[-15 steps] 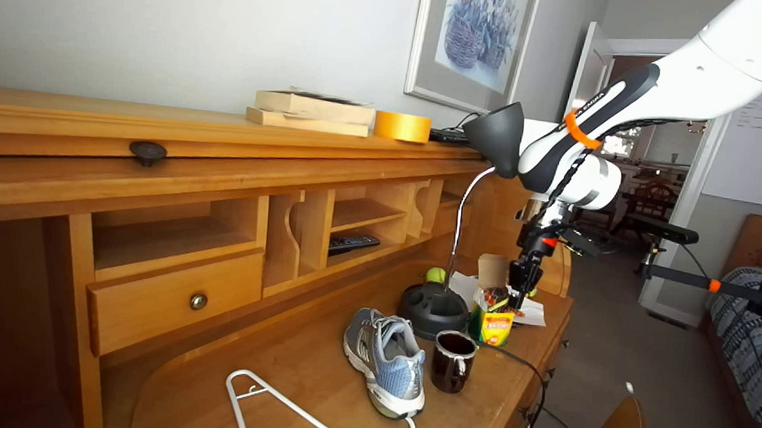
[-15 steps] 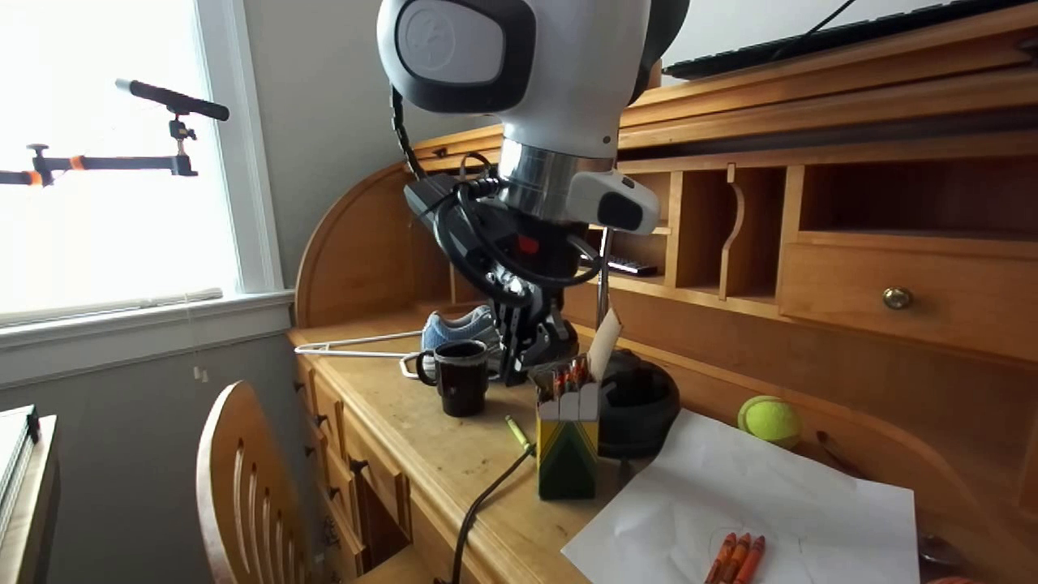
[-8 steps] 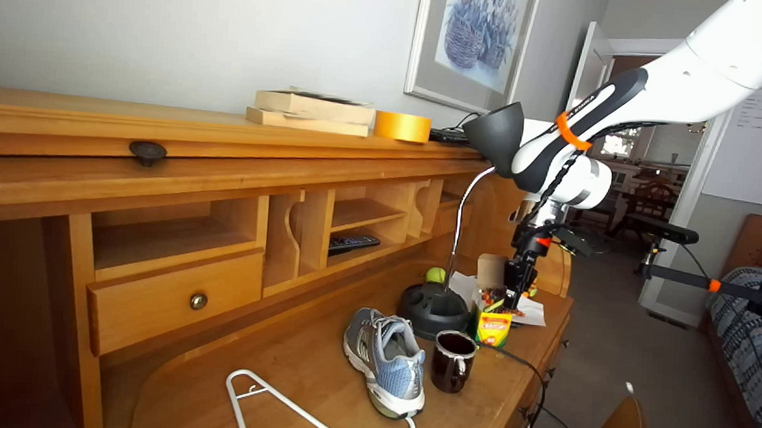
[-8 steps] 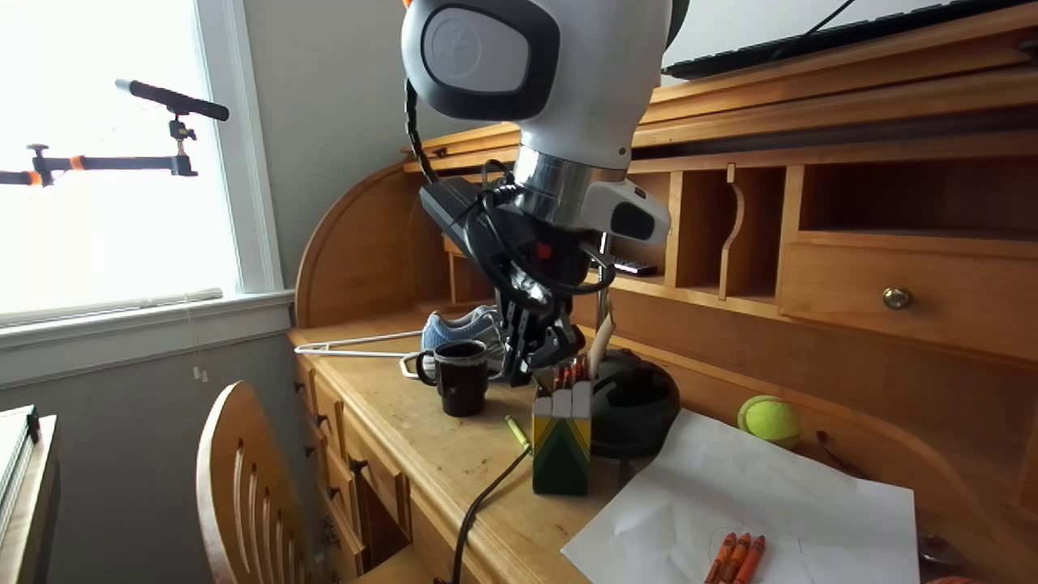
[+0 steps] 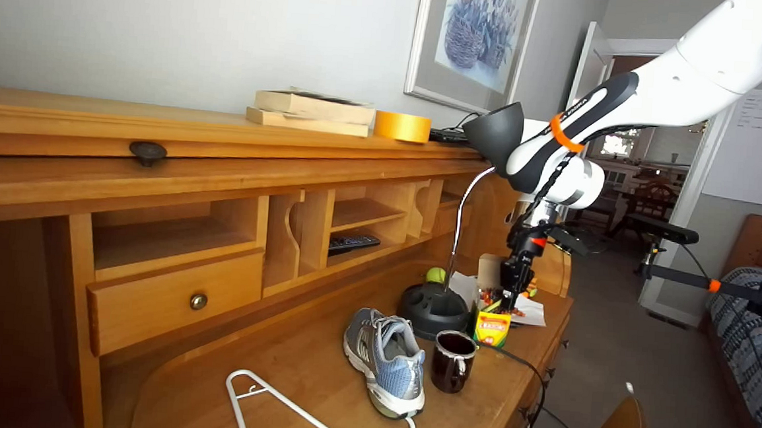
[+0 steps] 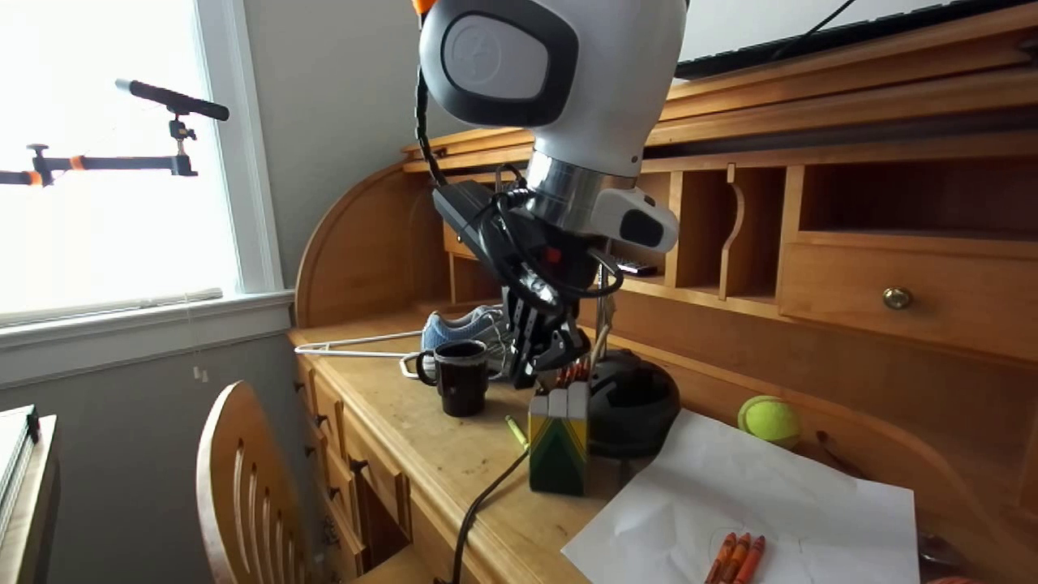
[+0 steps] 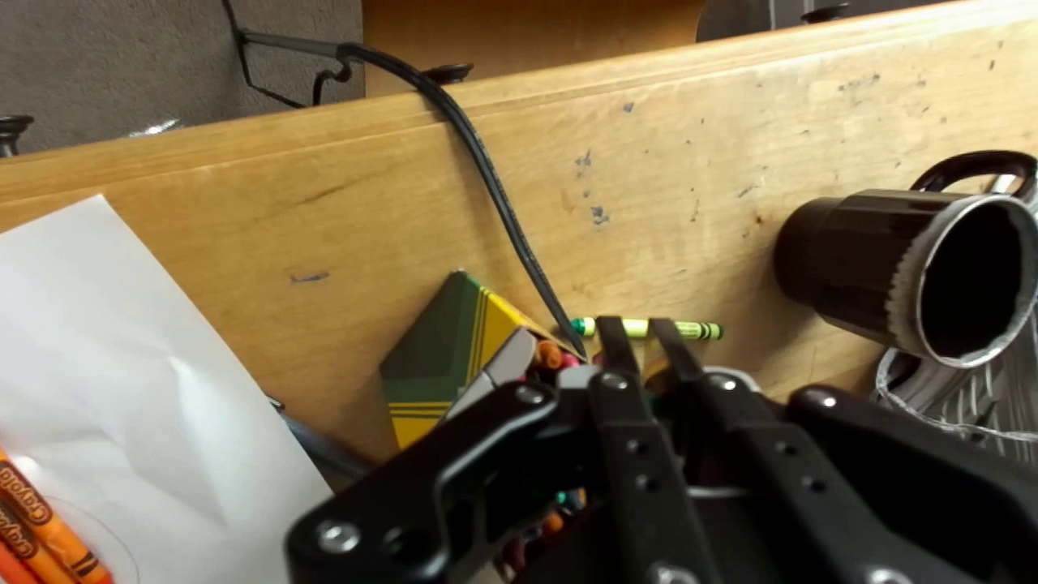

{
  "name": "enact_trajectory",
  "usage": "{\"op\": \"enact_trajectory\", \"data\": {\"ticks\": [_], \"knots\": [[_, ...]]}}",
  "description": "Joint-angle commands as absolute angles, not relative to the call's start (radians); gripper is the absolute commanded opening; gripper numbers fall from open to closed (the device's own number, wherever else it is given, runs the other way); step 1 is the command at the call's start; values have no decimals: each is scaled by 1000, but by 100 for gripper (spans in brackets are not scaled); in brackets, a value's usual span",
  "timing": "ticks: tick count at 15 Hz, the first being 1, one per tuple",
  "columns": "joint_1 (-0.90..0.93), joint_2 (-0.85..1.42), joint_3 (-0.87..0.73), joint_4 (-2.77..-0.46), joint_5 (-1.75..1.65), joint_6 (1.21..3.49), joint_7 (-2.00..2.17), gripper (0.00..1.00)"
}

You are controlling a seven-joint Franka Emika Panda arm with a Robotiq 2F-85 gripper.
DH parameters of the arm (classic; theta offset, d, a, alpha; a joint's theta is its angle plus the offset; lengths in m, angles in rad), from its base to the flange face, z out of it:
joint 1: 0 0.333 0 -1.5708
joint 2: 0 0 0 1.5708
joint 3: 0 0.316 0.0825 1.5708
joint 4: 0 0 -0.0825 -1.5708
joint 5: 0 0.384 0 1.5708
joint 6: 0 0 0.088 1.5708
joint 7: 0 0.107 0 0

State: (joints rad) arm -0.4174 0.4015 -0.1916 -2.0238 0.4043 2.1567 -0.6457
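My gripper [image 7: 639,331] points down over the crayon box, its two black fingertips a narrow gap apart with nothing visibly held. It also shows in both exterior views [image 5: 512,303] [image 6: 529,377]. The open green and yellow crayon box [image 6: 558,454] stands upright, full of crayons, right beside and under the fingers; it shows in the other views too [image 5: 492,329] [image 7: 434,349]. Whether the fingers touch it is unclear. A light green crayon [image 7: 699,330] lies on the desk behind the fingertips in the wrist view, between box and dark brown mug [image 7: 859,259].
White paper [image 6: 730,487] with orange crayons [image 6: 736,560] lies near the box. The black lamp base [image 5: 438,313] stands behind it. A blue-grey shoe [image 5: 388,366], white hanger [image 5: 303,411], tennis ball [image 6: 769,420] and black cable [image 7: 486,166] lie on the desk. A chair [image 6: 243,478] stands in front.
The arm and gripper have moved slightly toward the paper side in an exterior view and a little lower. The crayon box has shifted and turned slightly. The other objects have not moved.
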Motion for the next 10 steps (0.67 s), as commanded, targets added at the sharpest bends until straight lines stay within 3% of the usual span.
{"op": "enact_trajectory", "data": {"ticks": [1, 10], "knots": [[-421, 451, -182, -1971, 370, 2133, -595, 3], [-418, 486, -165, -1925, 309, 2127, -526, 3]]}}
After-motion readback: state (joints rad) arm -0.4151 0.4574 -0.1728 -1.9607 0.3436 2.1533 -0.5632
